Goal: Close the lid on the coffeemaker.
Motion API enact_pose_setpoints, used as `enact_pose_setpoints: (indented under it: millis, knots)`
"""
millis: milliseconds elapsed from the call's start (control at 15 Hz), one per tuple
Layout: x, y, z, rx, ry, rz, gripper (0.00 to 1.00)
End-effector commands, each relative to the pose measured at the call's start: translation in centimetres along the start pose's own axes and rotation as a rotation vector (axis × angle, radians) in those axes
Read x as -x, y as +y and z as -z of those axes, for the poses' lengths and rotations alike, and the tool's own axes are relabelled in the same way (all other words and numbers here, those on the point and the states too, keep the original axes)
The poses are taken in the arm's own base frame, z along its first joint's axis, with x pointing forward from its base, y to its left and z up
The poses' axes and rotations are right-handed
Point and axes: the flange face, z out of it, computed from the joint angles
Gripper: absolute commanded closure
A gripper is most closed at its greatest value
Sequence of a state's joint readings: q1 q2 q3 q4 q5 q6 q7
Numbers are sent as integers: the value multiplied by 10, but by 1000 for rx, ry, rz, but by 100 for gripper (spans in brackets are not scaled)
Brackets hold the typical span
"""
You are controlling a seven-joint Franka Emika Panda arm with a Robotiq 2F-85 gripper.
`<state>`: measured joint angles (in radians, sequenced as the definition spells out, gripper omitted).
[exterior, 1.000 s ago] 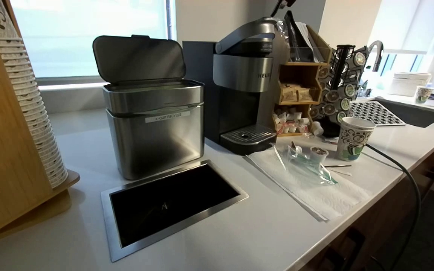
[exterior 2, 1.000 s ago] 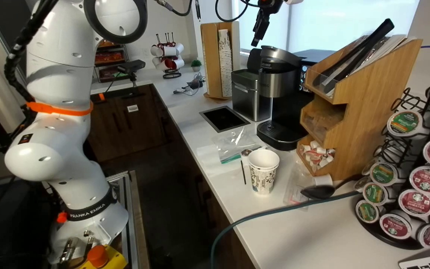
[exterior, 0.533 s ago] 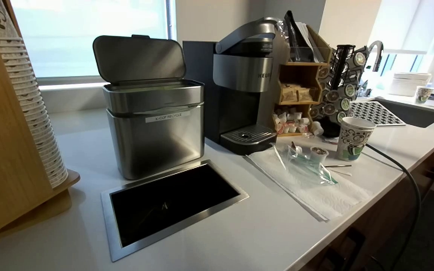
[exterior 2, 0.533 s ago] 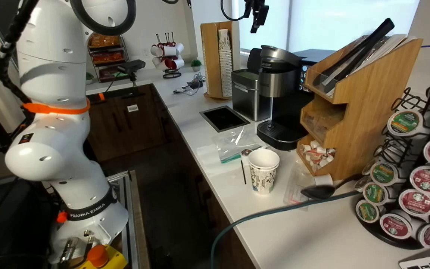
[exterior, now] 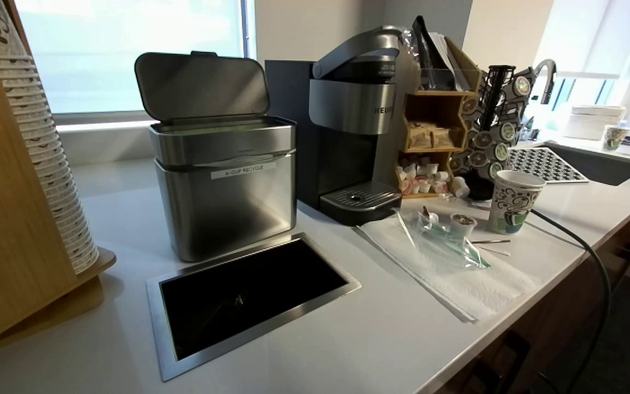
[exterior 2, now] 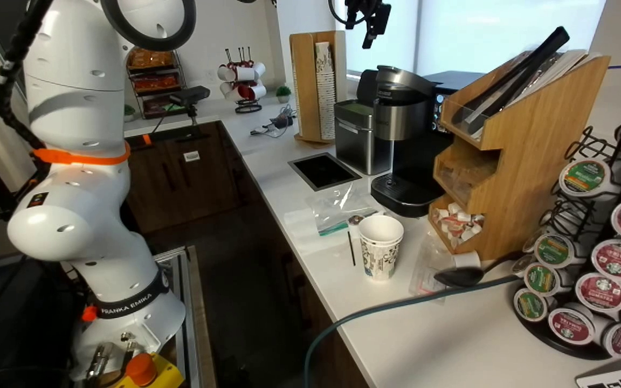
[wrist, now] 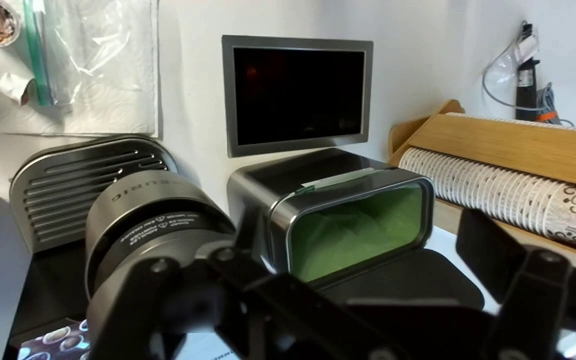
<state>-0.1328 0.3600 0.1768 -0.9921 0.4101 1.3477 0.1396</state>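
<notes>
The coffeemaker stands on the counter, dark grey and black; it also shows in the exterior view and the wrist view. Its lid is raised at a slant in both exterior views, with the black inside showing under it. In the wrist view the lid is partly hidden by a finger linkage. My gripper has its fingers wide apart and nothing between them. In an exterior view the gripper hangs in the air above and behind the machine, apart from the lid.
The steel bin with its flip lid up stands beside the machine. A wooden organizer stands at its other side. A cup holder, paper cup, plastic bag, pod rack and counter opening are near.
My gripper has risen away from above the coffeemaker and left the top of an exterior view. The arm has leaned back, and my gripper is still moving. The lid has not visibly moved.
</notes>
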Motion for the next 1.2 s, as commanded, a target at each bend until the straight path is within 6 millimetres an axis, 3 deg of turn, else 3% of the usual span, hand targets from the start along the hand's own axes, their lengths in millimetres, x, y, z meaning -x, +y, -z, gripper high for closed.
enact_pose_setpoints:
  millis: [0,333,933,1133]
  knots:
    - [-10,12,-10,124,-13,66,0]
    - [-22,21,-24,188,-26,129,0]
    - [-32,1,-27,213,-2,246,0]
    - [-40,11,-35,206,-14,241,0]
